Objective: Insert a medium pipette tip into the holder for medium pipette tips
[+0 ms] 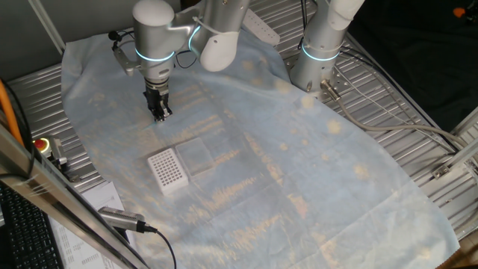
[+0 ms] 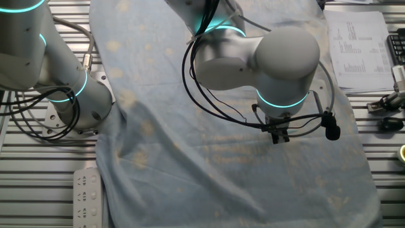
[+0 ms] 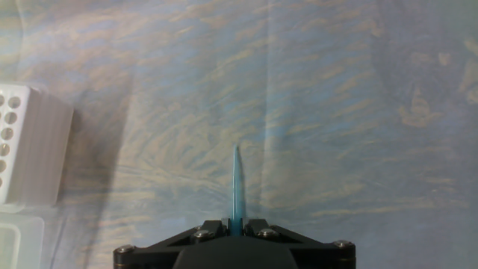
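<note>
My gripper is shut on the medium pipette tip, a thin pale blue sliver that points straight out from between the fingers over the cloth. In one fixed view the gripper hangs just above the cloth, up and left of the holder for medium pipette tips, a white block with a grid of dark holes. The holder's corner shows at the left edge of the hand view. In the other fixed view the gripper hangs under the wrist; the holder is out of view there.
A clear plastic box sits right beside the holder; its corner shows in the hand view. A second arm's base stands at the back right. A pale wrinkled cloth covers the table. Cables and a red button lie left.
</note>
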